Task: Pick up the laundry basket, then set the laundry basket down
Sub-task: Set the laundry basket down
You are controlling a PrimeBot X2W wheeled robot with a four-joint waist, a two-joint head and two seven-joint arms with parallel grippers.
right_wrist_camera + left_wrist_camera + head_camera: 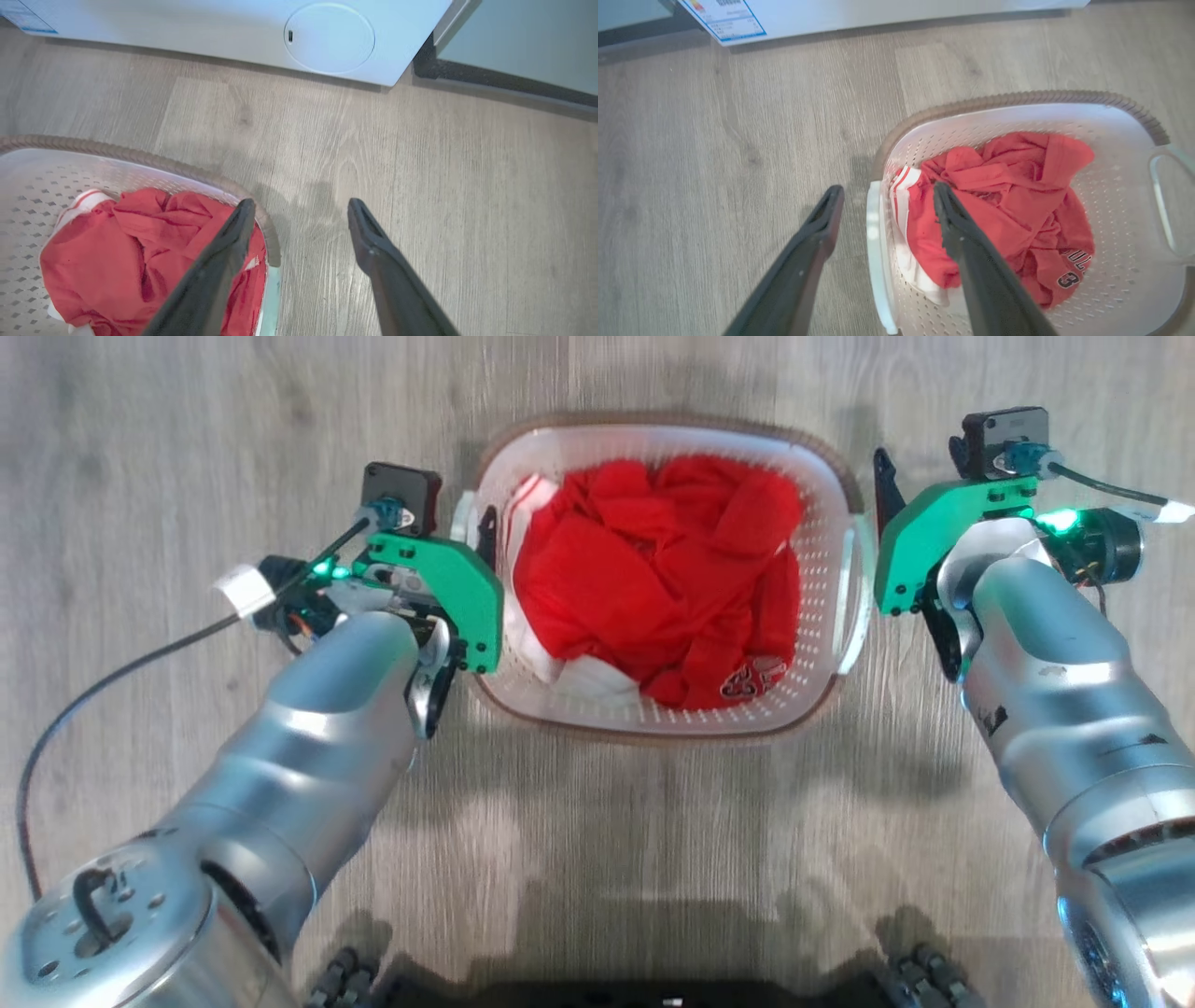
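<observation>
**Open grippers straddle both basket handles**

The small white perforated plastic laundry basket (653, 726), brown woven-look rim, sits on the grey wood-grain floor (187, 429) between the arms, holding crumpled red clothing (653, 569). The left gripper (887, 189) and right gripper (301, 203) are spread wide, each straddling a white side handle (876, 256). Sink both fingers equally, pinch together, lift level. Green wrist brackets (448, 588) leave some fingertips showing in the head view, and the right-hand handle is in full view, but finger depth is unclear.

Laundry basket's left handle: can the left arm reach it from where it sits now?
Probably yes. The open left claw looks to straddle the left handle of the laundry basket: one finger outside over the floor, one inside above the red clothes. Nothing lies between.
</observation>
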